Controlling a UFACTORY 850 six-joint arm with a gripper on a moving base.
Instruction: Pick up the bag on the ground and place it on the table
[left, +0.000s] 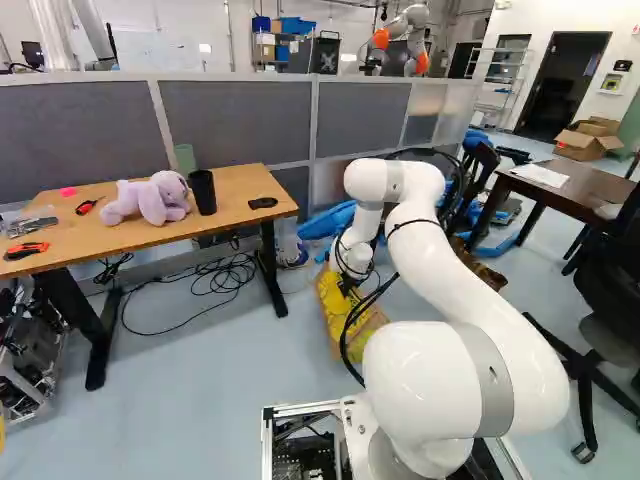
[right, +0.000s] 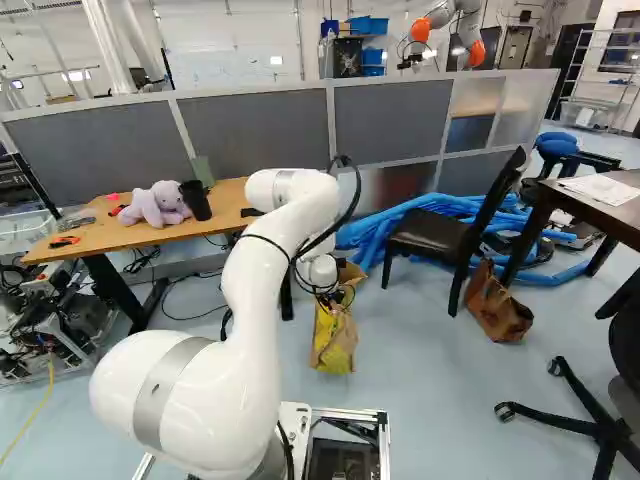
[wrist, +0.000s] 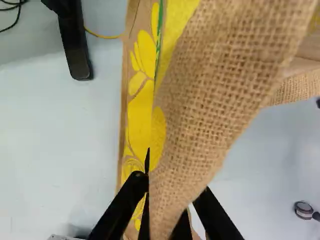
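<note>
A tan burlap bag with rounded yellow shapes, like petals, stands on the smooth, pale floor, below the end of the white arm. It is placed between the wooden desk and the dark, smooth-seated chair. The black tool is lowered at the top of the bag. In the wrist view, coarse, open-woven burlap is seen in a broad fold that narrows towards the tool and covers part of it; whether it is apart, together or clamped on the cloth cannot be told.

On the wooden desk, a soft lilac plush toy is seen beside a black, tapering cup. Looping black cables lie on the floor by its leg. At the right of both base views, flat white paper lies on a dark brown desk. A crumpled brown sack rests on the floor near the chair.
</note>
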